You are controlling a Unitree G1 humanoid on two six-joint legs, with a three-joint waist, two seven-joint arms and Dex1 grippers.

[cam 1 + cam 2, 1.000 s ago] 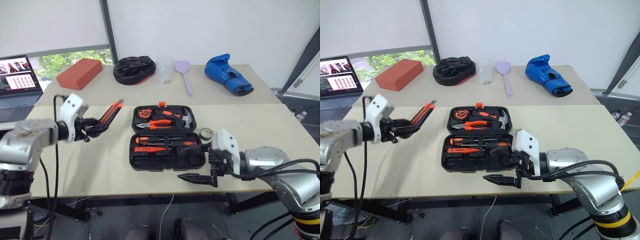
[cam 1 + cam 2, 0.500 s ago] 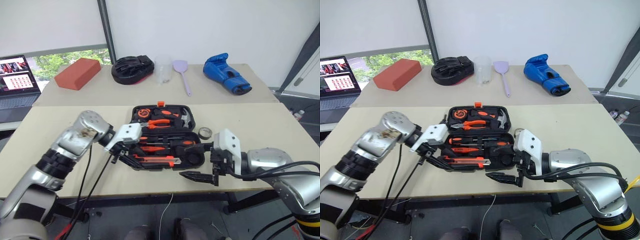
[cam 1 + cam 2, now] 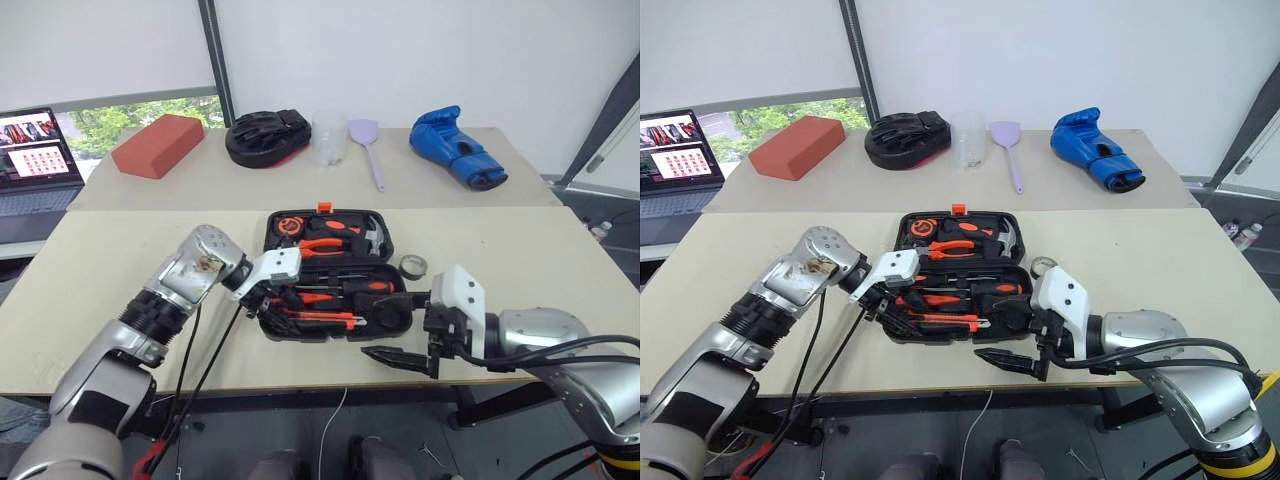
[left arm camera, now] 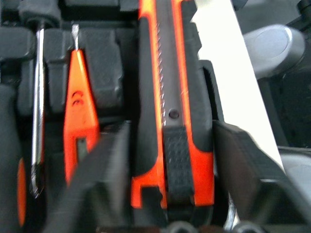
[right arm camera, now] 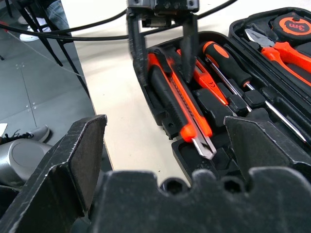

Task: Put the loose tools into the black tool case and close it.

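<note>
1. In the open black tool case (image 3: 335, 270), along its front edge, lies the orange-black utility knife (image 4: 175, 121); the left gripper (image 5: 163, 51) straddles it, fingers parted and released.
2. Lift straight up so the fingers clear it.
3. The right gripper (image 3: 400, 357) hangs spread and empty over the table near its front edge; the small tape roll (image 3: 413, 266) waits beside the case.

The near half of the black tool case (image 3: 335, 305) is occupied by the left gripper (image 5: 163, 48), its jaws spread either side of the utility knife (image 4: 175, 121) lying there. The front edge of the surface (image 3: 150, 290) just beside the case is taken up by the right gripper (image 3: 405, 357) (jaws wide apart). Bare surface is left at both sides, apart from a tape roll (image 3: 412, 266) right of the case.
</note>
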